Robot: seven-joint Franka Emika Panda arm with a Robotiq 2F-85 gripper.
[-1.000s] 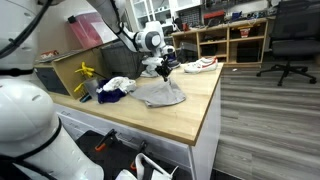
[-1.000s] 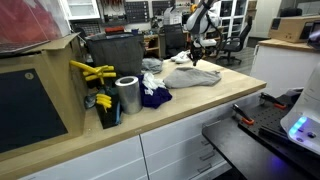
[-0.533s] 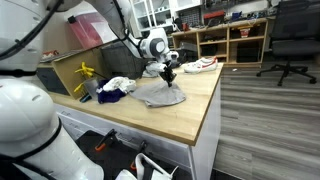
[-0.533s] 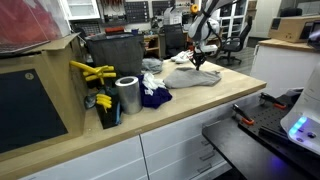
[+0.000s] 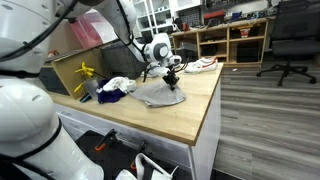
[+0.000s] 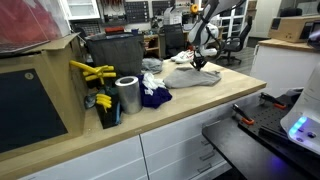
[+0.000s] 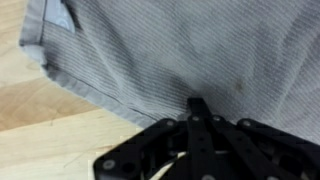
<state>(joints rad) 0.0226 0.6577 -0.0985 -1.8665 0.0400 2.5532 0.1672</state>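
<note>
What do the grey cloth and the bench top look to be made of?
Cloth: woven fabric, probably cotton or a blend, matte grey. A fine ribbed weave, a stitched hem and soft folds show in the wrist view.
Bench top: wood, likely butcher block, pale with a slight sheen. Grain lines show, though they are blurred.
</note>
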